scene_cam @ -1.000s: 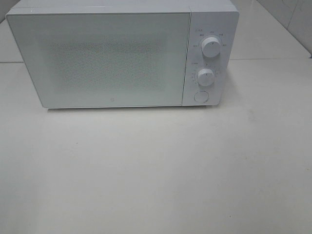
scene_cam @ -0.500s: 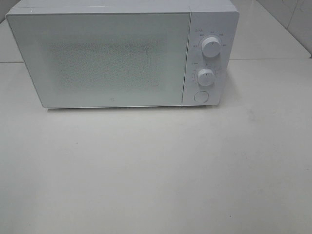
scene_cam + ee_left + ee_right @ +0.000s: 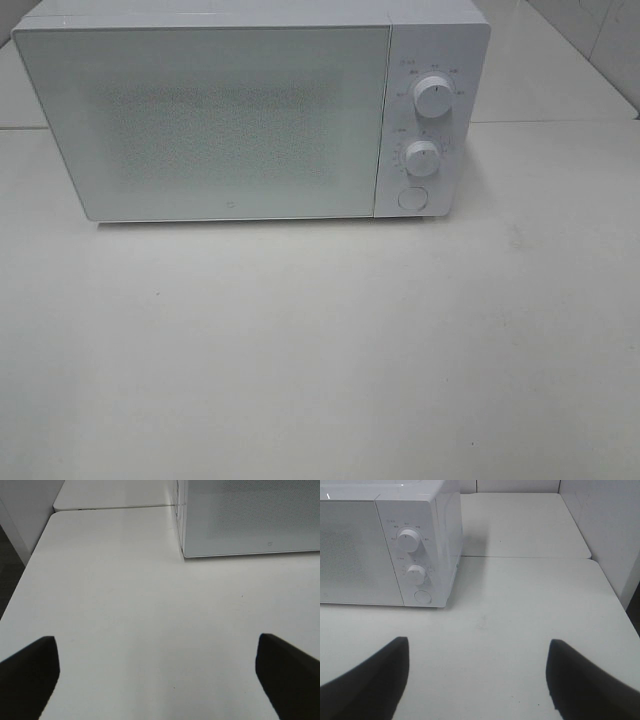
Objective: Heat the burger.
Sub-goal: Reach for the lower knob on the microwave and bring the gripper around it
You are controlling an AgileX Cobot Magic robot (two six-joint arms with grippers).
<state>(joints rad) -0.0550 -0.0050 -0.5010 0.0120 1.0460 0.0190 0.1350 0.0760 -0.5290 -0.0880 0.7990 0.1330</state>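
Both of my claws are spread apart and empty. The left claw (image 3: pixel 157 680) hangs over bare tabletop with its two dark fingers wide apart, and the right claw (image 3: pixel 477 680) does the same on its side, pinching nothing. Neither one touches anything.

Ahead of me stands the boxy white microwave oven (image 3: pixel 200 120) on the flat white table (image 3: pixel 320 350). Its pale, dot-patterned door (image 3: pixel 205 125) is shut flush. On the panel to the right of the door sit the upper round white knob (image 3: pixel 433 96), the lower round white knob (image 3: pixel 422 158) and the round white button (image 3: pixel 411 198) beneath them. I cannot read what the knobs are set to.

I cannot find the burger in any of my three views. It is not on the visible part of the table and not in either claw. The door window shows me nothing behind it, so the burger may be inside the oven or somewhere out of frame.

That leaves the progress open. If the burger is inside, I judge that only the heating and unloading remain. If not, nothing is done and everything remains: fetching, opening, loading, closing, setting the knobs.

With the burger out of sight, I cannot tell its facing or its long axis.
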